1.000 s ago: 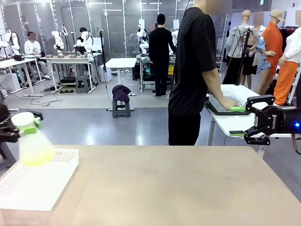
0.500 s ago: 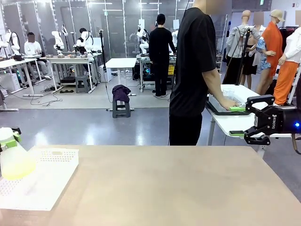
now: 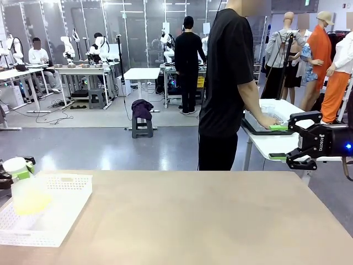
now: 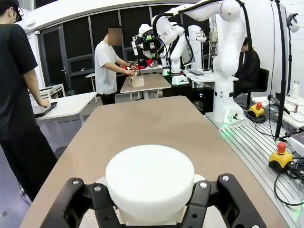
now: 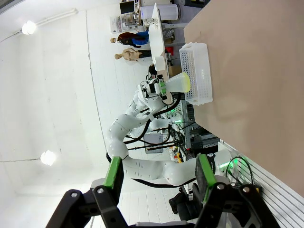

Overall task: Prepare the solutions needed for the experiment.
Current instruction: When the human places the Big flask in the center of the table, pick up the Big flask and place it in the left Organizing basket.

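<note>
Your left gripper (image 3: 16, 175) has its jaws clamped on the neck of the white frosted flask (image 3: 27, 193) at the table's (image 3: 193, 221) left edge. The pale yellow solution (image 3: 32, 204) sits in the flask's lower part, and the flask hangs just over the left side of the white perforated basket (image 3: 60, 204). From the left wrist you see the flask's round white top (image 4: 149, 183) between the black fingers. Your right gripper (image 3: 288, 142) hovers off the table's right side, jaws apart and holding nothing. A person in black (image 3: 229, 83) stands beyond the table, a hand on a side table.
</note>
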{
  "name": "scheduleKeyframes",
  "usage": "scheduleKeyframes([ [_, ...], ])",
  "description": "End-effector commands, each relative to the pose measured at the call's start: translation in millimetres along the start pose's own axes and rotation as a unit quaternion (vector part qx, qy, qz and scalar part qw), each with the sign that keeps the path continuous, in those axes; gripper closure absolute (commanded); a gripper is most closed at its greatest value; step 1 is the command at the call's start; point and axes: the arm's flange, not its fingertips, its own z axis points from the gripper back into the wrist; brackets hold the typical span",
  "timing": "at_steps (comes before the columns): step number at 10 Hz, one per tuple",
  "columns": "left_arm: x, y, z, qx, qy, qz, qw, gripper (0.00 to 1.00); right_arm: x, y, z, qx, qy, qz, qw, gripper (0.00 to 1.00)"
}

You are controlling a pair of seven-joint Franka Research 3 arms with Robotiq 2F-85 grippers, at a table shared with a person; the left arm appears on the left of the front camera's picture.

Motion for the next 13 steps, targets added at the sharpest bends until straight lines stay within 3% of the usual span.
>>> scheduleKeyframes([
  [1,-5.5,10.7,-4.0,-0.024,0.0,-0.004,1.0,0.98,-1.0,0.3,0.6,0.001,0.003,0.0,1.0,0.23],
  [8,-38.1,39.9,-40.0,-0.049,0.031,0.02,0.998,0.98,-1.0,0.3,0.6,0.001,0.003,0.0,1.0,0.23],
  [13,-50.2,45.4,-43.9,-0.056,0.034,0.034,0.997,0.98,-1.0,0.3,0.6,0.001,0.003,0.0,1.0,0.23],
])
